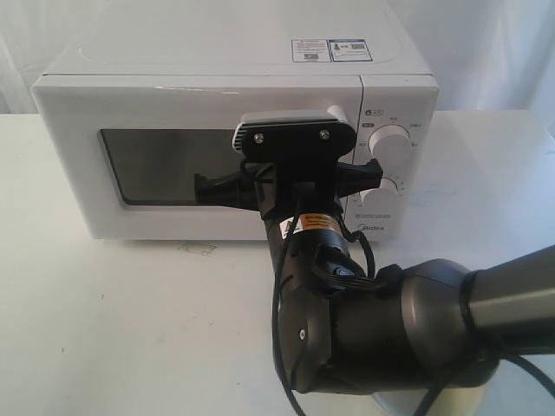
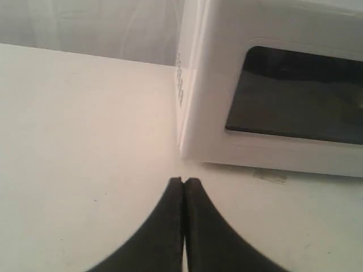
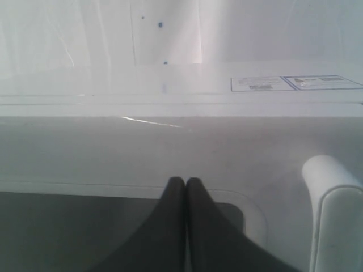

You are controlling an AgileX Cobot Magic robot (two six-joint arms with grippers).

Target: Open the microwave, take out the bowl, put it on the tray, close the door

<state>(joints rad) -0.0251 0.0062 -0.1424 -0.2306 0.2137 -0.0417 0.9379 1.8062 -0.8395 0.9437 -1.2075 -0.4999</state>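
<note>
white table (image 1: 104, 329) carries the closed microwave (image 1: 217, 52); right gripper (image 3: 185, 181), fully closed and empty, faces the door (image 3: 113, 147), whose stiff, smooth bar handle (image 3: 334, 221) just beside it looks the soundest hold.

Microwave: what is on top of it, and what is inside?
On top of the microwave lie two stickers. Inside cannot be seen: the door is shut and its window is dark, partly covered by the right end effector.

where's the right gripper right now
Centre of the exterior view: the right gripper, fingers shut, is close in front of the microwave door, at the window's right end, left of the handle.
</note>
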